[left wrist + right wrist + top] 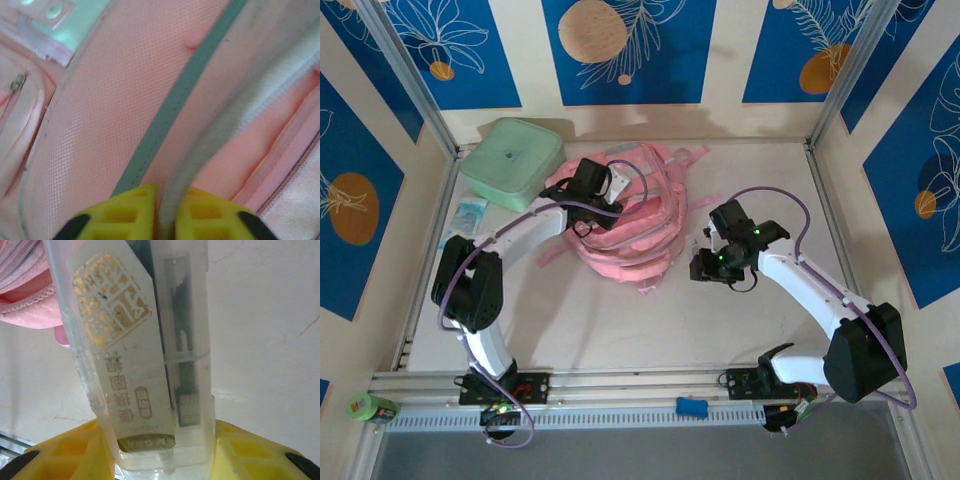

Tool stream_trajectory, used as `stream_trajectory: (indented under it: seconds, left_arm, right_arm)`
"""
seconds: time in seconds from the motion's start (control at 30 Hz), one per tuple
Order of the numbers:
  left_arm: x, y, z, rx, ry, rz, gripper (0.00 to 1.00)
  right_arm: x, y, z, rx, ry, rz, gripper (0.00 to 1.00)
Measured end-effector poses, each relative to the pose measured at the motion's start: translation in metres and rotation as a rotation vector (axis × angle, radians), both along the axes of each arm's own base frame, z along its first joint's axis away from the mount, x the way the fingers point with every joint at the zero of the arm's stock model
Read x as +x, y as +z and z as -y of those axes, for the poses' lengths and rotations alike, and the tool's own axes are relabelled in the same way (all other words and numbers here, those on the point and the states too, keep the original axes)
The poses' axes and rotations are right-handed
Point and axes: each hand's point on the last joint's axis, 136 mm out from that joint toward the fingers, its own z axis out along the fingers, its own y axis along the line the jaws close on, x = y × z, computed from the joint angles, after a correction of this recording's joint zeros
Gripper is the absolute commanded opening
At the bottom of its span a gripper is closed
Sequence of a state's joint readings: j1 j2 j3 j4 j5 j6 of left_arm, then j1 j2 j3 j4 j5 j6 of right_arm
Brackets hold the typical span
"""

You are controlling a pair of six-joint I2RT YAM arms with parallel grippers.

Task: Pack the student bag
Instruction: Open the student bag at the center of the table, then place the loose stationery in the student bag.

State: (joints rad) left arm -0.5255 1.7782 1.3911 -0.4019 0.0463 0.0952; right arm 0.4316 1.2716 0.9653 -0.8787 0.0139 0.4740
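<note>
A pale, faintly cracked white table [620, 320] lies evenly lit in the middle. Cream walls [525, 50] rise around it from 9 through 12 to 3 o'clock, carrying blue panels [630, 50] with white leaf drawings and orange discs. Aluminium posts [410, 80] stand at 11 and 1 o'clock, and a slotted rail [620, 385] runs along at 6 o'clock.

White arm links [807, 283], black joints [470, 285], purple cables [775, 192], yellow waffled claw fingertips [125, 215], green lights [725, 258].
</note>
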Motion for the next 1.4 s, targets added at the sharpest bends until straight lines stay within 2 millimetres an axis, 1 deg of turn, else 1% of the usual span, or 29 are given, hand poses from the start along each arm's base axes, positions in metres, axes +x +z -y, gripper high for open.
stream_trajectory:
  seconds: [0.1,0.2,0.33,0.43,0.57,0.67,0.77,0.93,1.0,1.07,1.13,1.27,1.4]
  left_arm:
    - [0.0,0.002,0.003,-0.032,0.015,-0.018,0.0]
    - [-0.002,0.003,0.006,-0.074,0.038,-0.048,0.0]
    - [-0.009,0.007,0.02,-0.133,0.083,-0.087,0.0]
    - [-0.02,0.015,0.042,-0.177,0.122,-0.101,0.0]
    - [-0.043,0.026,0.081,-0.274,0.16,-0.143,0.0]
    - [-0.057,0.03,0.103,-0.333,0.194,-0.172,0.0]
    - [-0.064,0.035,0.117,-0.407,0.245,-0.207,0.0]
    - [-0.059,0.04,0.123,-0.508,0.326,-0.229,0.0]
    - [-0.057,0.041,0.124,-0.529,0.342,-0.235,0.0]
    - [-0.056,0.042,0.125,-0.544,0.356,-0.24,0.0]
    - [-0.055,0.042,0.125,-0.555,0.366,-0.24,0.0]
    - [-0.053,0.041,0.124,-0.563,0.376,-0.23,0.0]
    - [-0.051,0.046,0.123,-0.576,0.379,-0.218,0.0]
  right_arm:
    - [0.002,0.007,-0.004,0.02,0.006,0.005,0.42]
    - [0.008,0.021,-0.011,0.055,0.017,0.026,0.42]
    - [0.017,0.038,-0.022,0.096,0.028,0.036,0.42]
    - [0.027,0.048,-0.03,0.116,0.036,0.037,0.42]
    - [0.045,0.053,-0.036,0.118,0.029,0.032,0.41]
    - [0.059,0.049,-0.035,0.12,0.003,0.012,0.41]
    - [0.069,0.039,-0.027,0.116,-0.036,-0.02,0.41]
    - [0.09,0.027,-0.018,0.121,-0.112,-0.034,0.41]
    - [0.097,0.027,-0.019,0.132,-0.131,-0.031,0.43]
    - [0.108,0.028,-0.023,0.147,-0.146,-0.02,0.48]
    - [0.117,0.03,-0.028,0.164,-0.155,-0.009,0.49]
    - [0.123,0.033,-0.037,0.218,-0.168,-0.011,0.56]
    - [0.125,0.034,-0.04,0.299,-0.177,-0.018,0.55]
